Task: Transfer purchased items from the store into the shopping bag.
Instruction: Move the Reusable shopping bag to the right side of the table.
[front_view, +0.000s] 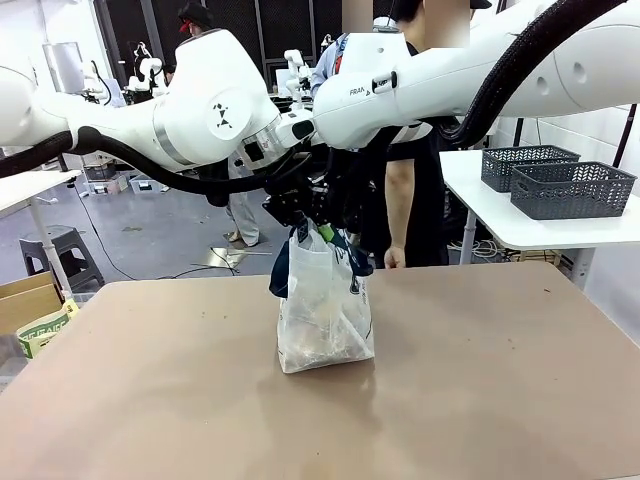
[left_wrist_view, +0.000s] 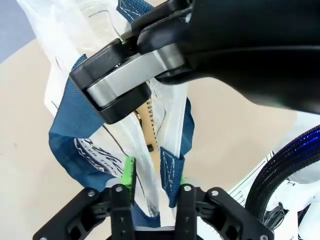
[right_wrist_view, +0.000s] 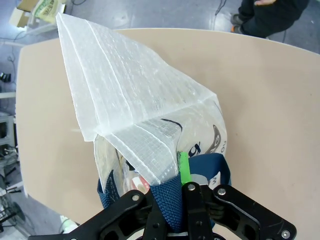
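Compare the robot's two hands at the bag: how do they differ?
Right fingers are shut; left fingers stand apart. Right fingers pinch a navy strap; left fingers straddle the shopping bag's plastic edge and a strap. Both work at the bag's top.

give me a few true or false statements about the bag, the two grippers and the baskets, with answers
1. The shopping bag stands upright on the tan table. True.
2. The right gripper is open and clear of the bag. False: its fingers are shut on a navy strap handle at the bag's top.
3. The bag's plastic top edge and a blue strap lie between the fingers of the left gripper. True.
4. The grey lattice baskets sit on the tan table beside the bag. False: they are on a white side table at the far right.
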